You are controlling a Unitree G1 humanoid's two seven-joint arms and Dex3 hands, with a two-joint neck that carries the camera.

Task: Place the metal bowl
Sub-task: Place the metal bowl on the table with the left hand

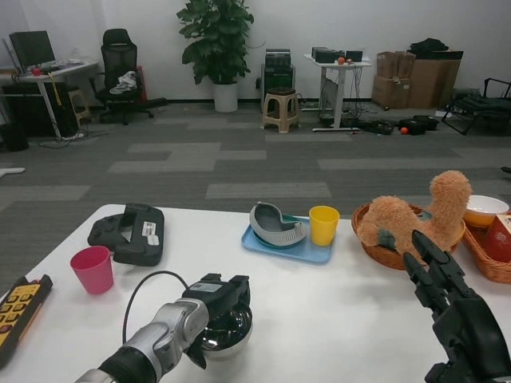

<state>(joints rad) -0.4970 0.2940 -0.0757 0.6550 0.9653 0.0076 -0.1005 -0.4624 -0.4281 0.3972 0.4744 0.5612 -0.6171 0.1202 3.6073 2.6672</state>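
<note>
The white table [319,303] carries everything noted here. Beyond the right hand [447,299], a round woven wicker basket [382,254] holds a tan plush toy animal [419,215]. That hand stands near the table's right edge, its black fingers [421,254] extended upward and apart, holding nothing, their tips just short of the basket.

Up and to the left of the left hand [219,297] lies a dark grey moulded case [129,234] with a white label. Beyond the same hand, toward the table's middle, a light blue rectangular tray [271,242] bears a grey curved plastic piece [275,225] and an upright yellow plastic cup [323,225].

The shiny round metal bowl [229,329] sits at the near edge of the table, directly under the left hand. The black fingers are closed over its rim and top, gripping it. Whether the bowl rests on the table or is raised slightly cannot be determined.

Left of that hand stands a pink plastic cup [93,269], upright. Farther left, at the table's edge, lies a yellow and black button controller [20,307].
</note>
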